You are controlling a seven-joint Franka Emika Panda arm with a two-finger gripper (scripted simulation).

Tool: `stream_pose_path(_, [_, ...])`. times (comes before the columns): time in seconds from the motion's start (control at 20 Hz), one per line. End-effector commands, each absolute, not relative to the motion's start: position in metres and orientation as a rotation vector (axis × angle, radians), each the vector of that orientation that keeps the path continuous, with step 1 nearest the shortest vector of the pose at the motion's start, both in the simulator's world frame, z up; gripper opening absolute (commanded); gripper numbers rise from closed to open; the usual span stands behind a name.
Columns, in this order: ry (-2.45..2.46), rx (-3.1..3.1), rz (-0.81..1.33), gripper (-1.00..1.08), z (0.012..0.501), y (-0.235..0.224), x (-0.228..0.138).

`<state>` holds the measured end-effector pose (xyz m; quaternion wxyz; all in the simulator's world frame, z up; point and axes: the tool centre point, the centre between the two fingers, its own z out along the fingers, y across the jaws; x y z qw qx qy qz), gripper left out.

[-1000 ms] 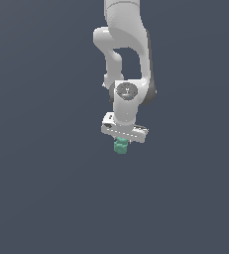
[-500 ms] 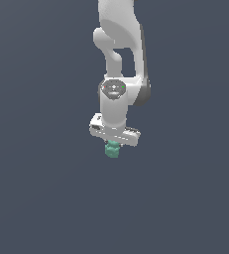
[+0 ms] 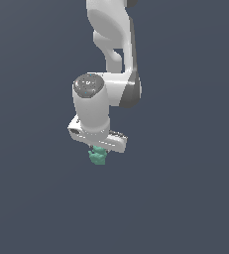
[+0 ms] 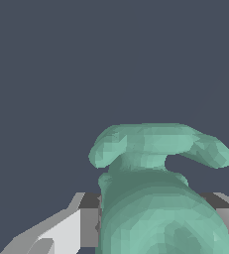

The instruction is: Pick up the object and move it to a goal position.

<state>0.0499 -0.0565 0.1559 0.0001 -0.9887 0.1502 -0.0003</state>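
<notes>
The object (image 3: 97, 156) is a small teal-green knobbly piece hanging just under the white hand of my arm in the exterior view. My gripper (image 3: 98, 153) is shut on it, and its fingers are mostly hidden by the hand and the piece. In the wrist view the object (image 4: 155, 188) fills the lower middle of the picture, with two rounded lobes sticking out past the grip. A grey finger (image 4: 88, 218) presses one side and another finger (image 4: 225, 218) the other side.
Around the arm (image 3: 111, 44) there is only a plain dark grey-blue background. No table edge, container or other item shows in either view.
The arm has swung toward the exterior view's left and slightly lower, carrying the object along in the shut gripper. The wrist has turned as it moved.
</notes>
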Motion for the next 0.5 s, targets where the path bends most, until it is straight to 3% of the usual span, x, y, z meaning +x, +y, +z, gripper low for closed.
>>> stream_pose_path(0.0, [0.470,-3.106,-0.001,-1.00,0.166,-0.069,0.062])
stream_pose_path(0.45, [0.470,-3.106,-0.001,-1.00,0.189,-0.097,0.091])
